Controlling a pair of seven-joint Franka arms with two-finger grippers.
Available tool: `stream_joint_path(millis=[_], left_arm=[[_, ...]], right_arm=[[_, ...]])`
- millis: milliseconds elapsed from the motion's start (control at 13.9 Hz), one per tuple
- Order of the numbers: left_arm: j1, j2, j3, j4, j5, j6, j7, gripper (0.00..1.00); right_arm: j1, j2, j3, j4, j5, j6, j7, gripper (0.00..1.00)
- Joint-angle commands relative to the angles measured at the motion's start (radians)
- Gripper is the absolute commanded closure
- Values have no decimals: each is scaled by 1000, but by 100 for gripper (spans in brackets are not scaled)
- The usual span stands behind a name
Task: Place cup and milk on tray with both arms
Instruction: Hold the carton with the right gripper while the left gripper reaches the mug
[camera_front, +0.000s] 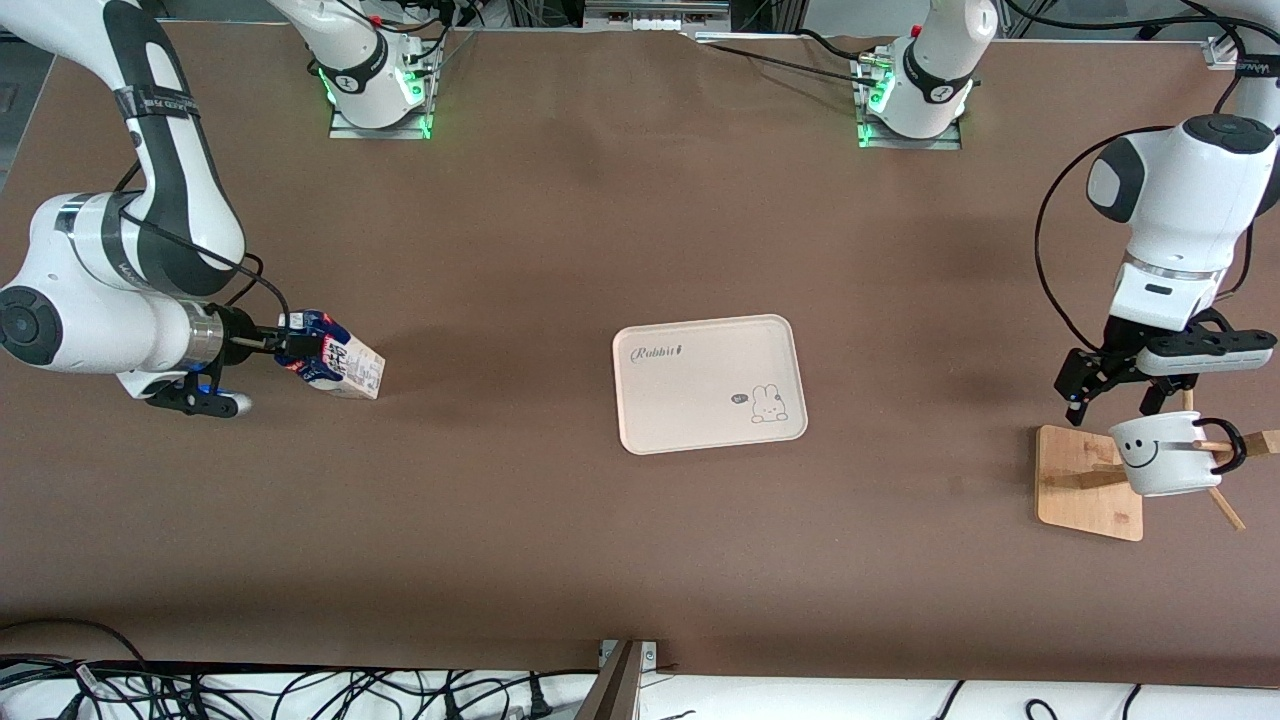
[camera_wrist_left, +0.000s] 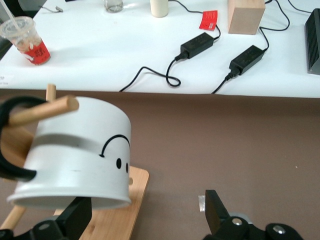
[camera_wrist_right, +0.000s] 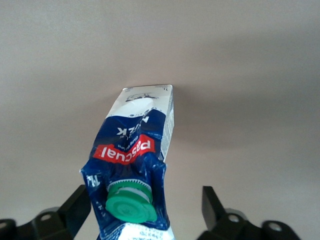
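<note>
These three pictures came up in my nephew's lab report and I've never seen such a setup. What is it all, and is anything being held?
Two white robot arms stand at a brown table. The wide picture looks down from a high camera facing them; the other two come from cameras on each arm's wrist.

In the middle lies a cream tray with a bunny drawing, nothing on it. At the right arm's end a milk carton stands upright. The right gripper is at its capped top, fingers standing on either side with gaps showing, so no firm hold yet. At the left arm's end a white smiley mug hangs on a wooden rack. The left gripper is just above it, open and holding nothing.

The small table with cables in the left wrist picture is only background.
</note>
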Motion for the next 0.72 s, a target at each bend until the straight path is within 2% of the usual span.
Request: stream_joint_path(millis=[0,72,143,645], left_arm=[[7,55,4,66,51,0,1,0],[7,63,7,70,51,3,1,0],[7,74,8,72,51,22,1,0],[45,58,37,44,101,40,1,0]], right_arm=[[-4,-1,7,-18,-6,6,-9,36],[-4,-1,7,-19,-5,5,-9,43],[-4,-1,8,-27,-5,6,-9,45],[-4,-15,20,-26,-2,2,-9,45]])
